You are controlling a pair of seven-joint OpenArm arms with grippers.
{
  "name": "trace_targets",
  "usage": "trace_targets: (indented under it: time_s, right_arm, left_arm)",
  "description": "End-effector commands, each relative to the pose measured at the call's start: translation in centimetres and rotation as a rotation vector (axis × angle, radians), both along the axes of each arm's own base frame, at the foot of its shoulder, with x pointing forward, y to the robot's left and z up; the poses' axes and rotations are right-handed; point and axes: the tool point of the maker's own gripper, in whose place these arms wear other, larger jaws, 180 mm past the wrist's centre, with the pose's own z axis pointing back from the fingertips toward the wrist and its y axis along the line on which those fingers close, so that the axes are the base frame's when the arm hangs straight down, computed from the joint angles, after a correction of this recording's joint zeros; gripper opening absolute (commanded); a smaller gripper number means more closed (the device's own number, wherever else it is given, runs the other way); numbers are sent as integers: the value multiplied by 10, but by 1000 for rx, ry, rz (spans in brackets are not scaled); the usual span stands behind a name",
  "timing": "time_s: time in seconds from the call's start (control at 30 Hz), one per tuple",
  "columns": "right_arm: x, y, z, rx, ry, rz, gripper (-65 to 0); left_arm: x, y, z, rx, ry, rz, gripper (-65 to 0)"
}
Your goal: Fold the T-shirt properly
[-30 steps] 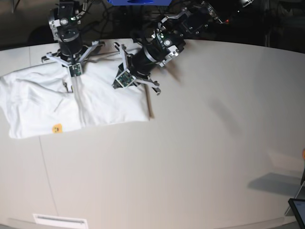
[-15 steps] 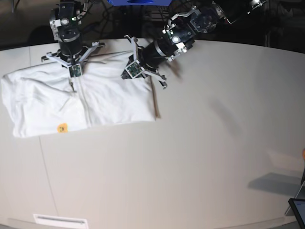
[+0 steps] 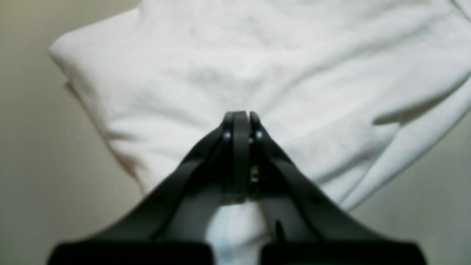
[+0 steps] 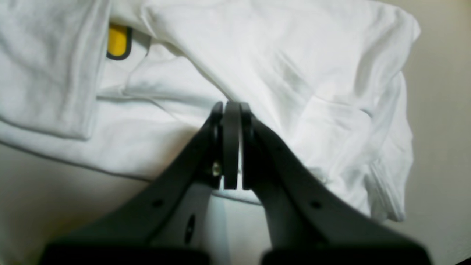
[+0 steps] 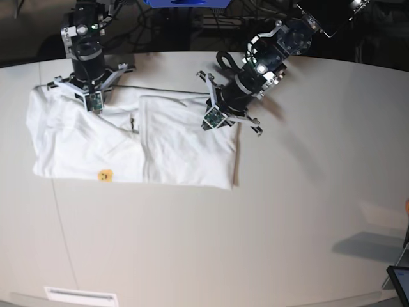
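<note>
- Left tool [image 5: 215, 119], on the base view's right: jaws clenched, tips together in the left wrist view [image 3: 241, 121], white cloth bunched just beneath; pinched cloth likely, cannot be confirmed from the blurred close-up.
- Right tool [image 5: 94, 101], on the base view's left: jaws likewise clenched [image 4: 230, 110], sitting on the far edge of the cloth; a grasp of a thin hem probable, not plainly visible.
- T-shirt [image 5: 83, 144]: lying on the desk [image 5: 255, 224] at its far left part, plain white side up, roughly rectangular, with a folded panel [image 5: 185, 141] layered over its right portion.
- Small yellow patch [image 5: 104, 174] of print showing at the near edge; a different yellow mark visible in the right wrist view [image 4: 117, 40].
- Step in hand, as judged: positioning or tensioning of the far edge, both tools placed along it, fold partly made but not finished.
- Next move, as judged: opening the right tool to let go of the far edge; wrinkles near the middle in need of smoothing.
- Surroundings: dark tablet-like object [image 5: 399, 281] at the desk's near right corner, well apart from the cloth; white label strip [image 5: 80, 295] at the near left edge.
- Obstructions: none between the tools and the near edge; only the loose right-hand fold at risk of slipping open.
</note>
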Motion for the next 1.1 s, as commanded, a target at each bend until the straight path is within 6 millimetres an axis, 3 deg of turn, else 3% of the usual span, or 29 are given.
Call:
trace_targets:
  time_s: [0.0,0.1,0.27,0.4,0.5,0.6,0.67,0.8,1.07]
  right_arm:
    - [7,-1,13,16,-54,-5,-633]
    - [10,-28,23,106,-111,-110,-605]
    - [8,-77,44,261,-186,-152,-435]
    - [9,-114,53,297,-135,-172,-332]
    - [8,-136,59,338,-66,-146,-268]
    - [3,-170,67,333,-23,-179,-202]
    - [3,-188,72,301,17,-200,-171]
    - [-1,-209,57,307,165,-240,-125]
    - [-6,-222,4,484,286,-295,-89]
  left_arm:
    - [4,-2,13,-22,-32,-9,-650]
    - [-2,-2,16,-37,-28,2,-650]
    - [-3,13,16,-36,-23,50,-650]
    - [0,31,17,-18,-32,83,-650]
    - [0,31,30,-25,-56,72,-650]
    - [2,27,44,-47,-87,64,-650]
    - [2,33,46,-47,-88,86,-650]
    - [5,51,53,-42,-110,142,-650]
    - [14,111,59,15,-142,297,-650]
